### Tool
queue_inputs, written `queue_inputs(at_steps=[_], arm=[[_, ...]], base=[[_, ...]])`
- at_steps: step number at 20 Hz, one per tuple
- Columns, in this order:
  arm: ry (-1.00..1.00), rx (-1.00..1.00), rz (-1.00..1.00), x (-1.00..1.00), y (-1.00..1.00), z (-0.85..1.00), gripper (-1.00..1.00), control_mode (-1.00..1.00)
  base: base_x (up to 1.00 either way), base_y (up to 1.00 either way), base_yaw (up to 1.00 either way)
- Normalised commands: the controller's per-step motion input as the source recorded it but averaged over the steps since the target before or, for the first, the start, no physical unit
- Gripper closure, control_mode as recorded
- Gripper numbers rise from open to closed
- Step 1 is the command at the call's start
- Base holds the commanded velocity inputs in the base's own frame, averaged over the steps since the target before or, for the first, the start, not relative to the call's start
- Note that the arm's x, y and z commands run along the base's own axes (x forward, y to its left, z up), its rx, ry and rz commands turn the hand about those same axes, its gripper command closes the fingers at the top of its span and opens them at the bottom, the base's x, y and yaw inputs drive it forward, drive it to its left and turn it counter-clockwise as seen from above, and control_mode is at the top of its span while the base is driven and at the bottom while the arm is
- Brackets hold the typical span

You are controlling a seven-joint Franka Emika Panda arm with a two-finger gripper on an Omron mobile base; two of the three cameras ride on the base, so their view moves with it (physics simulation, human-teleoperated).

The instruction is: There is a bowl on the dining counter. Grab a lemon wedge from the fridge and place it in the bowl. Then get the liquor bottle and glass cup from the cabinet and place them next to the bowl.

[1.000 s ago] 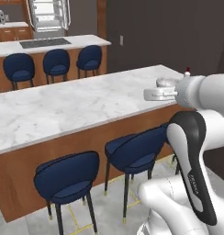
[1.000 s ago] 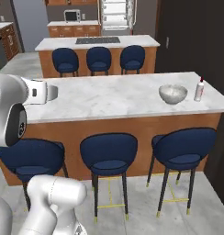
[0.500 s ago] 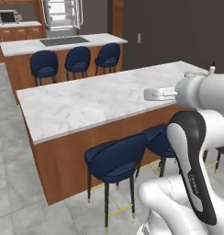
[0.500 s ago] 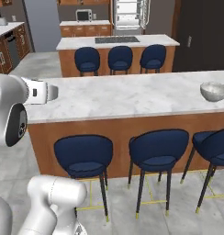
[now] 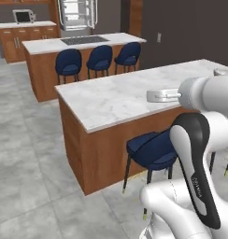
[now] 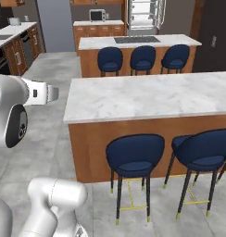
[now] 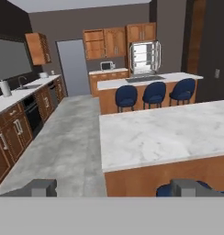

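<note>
While the two small dark fingers (image 7: 113, 187) stand wide apart with nothing between them, the hand view looks over the near corner of the long white grey-veined marble worktop (image 7: 169, 131) on its brown wooden base; dark blue round-backed stools (image 6: 134, 159) are tucked along its near side. Beyond it stands the marble-topped island with a black cooktop (image 6: 138, 42), three more blue stools (image 5: 99, 58) before it — and behind that the tall grey fridge (image 7: 143, 58), its doors swung open on white shelves; a white microwave (image 5: 23, 16) sits on the wooden cabinets to its left.
</note>
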Motion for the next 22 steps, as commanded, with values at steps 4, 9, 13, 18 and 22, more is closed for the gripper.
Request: queue_inputs(at_steps=[4, 9, 13, 18, 22], arm=[[0.0, 0.0, 0.0, 0.0, 0.0, 0.0, -1.0, 1.0], [0.0, 0.0, 0.0, 0.0, 0.0, 0.0, -1.0, 1.0], [0.0, 0.0, 0.0, 0.0, 0.0, 0.0, -1.0, 1.0], [0.0, 0.0, 0.0, 0.0, 0.0, 0.0, -1.0, 1.0], [0.0, 0.0, 0.0, 0.0, 0.0, 0.0, -1.0, 1.0]], base=[[0.2, 1.0, 0.04], [0.36, 1.0, 0.09], [0.47, 1.0, 0.09], [0.65, 0.91, 0.08], [0.93, 0.67, 0.04]])
